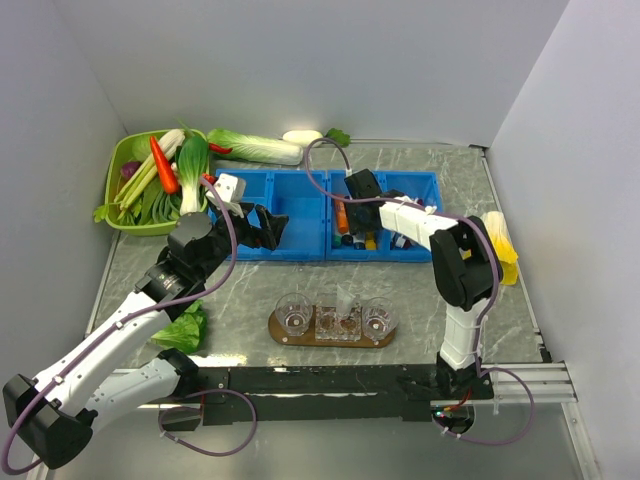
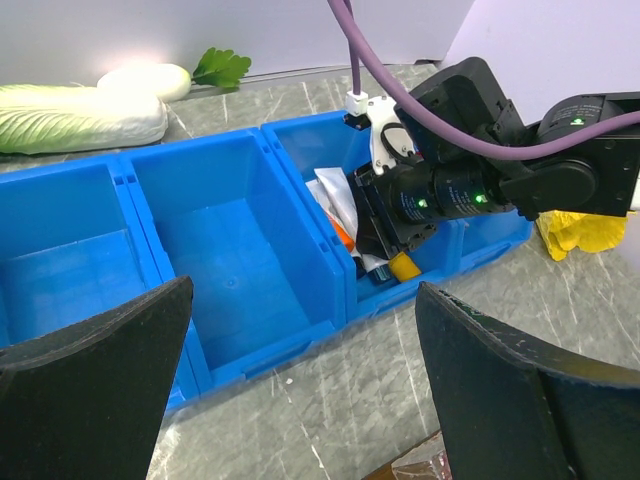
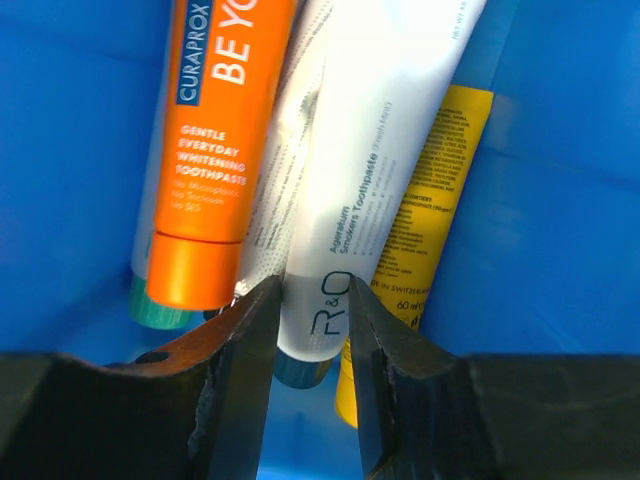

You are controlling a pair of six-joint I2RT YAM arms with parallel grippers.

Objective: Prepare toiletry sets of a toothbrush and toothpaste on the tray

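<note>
In the blue bin (image 3: 560,200): the white toothpaste (image 3: 350,150) lies between an orange tube (image 3: 215,150) and a yellow tube (image 3: 440,200).
Right gripper (image 3: 312,290): a finger each side of its cap end; I cannot tell if they squeeze.
Long way: 12 to 6 in the wrist view, cap at 6.
Left gripper (image 2: 305,290): spread wide, empty.
Table (image 1: 500,300): grey stone, white walls; tray (image 1: 283,338) at 7 from the blue bin.

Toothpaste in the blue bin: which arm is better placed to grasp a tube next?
Right. The right gripper is in that bin, jaws either side of the white toothpaste; the left gripper hangs open near empty bins.
</note>
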